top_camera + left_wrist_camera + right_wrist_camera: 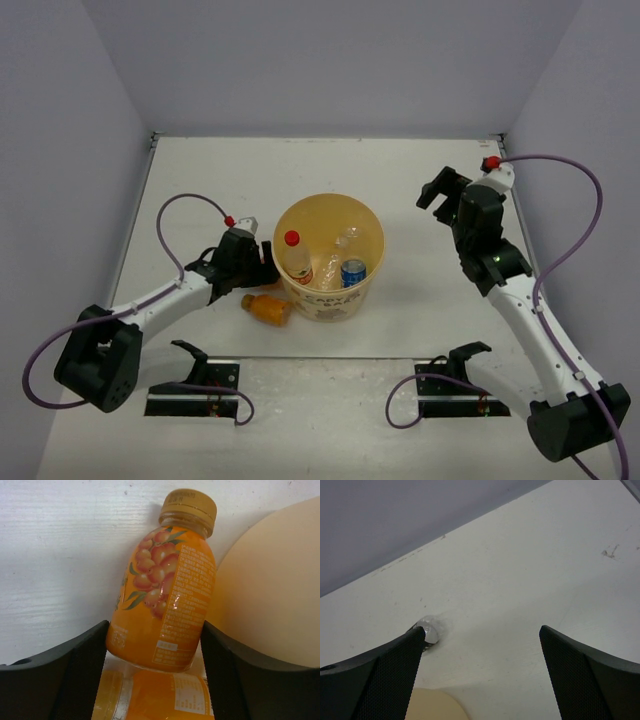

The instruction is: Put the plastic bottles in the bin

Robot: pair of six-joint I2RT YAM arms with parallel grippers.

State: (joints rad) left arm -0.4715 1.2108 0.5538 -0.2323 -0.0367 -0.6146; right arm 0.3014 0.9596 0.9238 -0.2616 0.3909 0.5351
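Note:
My left gripper (154, 626) is closing on a short orange bottle (162, 595); both black fingers (75, 670) are at its sides, and its tan cap points away from me. A second orange bottle (160, 700) lies crosswise just below it, also seen on the table (266, 308) by the bin's foot. The yellow-orange bin (330, 203) stands mid-table, its cream side (270, 580) right beside the first bottle. Inside it are a red-capped bottle (296, 255), a clear bottle (340, 252) and a blue can (353, 272). From above, the left gripper (258, 272) hides the first bottle. My right gripper (440, 190) hangs open and holds nothing.
In the right wrist view the open gripper (482, 645) looks over bare white table, with a small clear rounded thing (430, 630) by its left finger and a cream edge (432, 707) low down. Grey walls enclose the table. Two black stands (200, 365) sit at the near edge.

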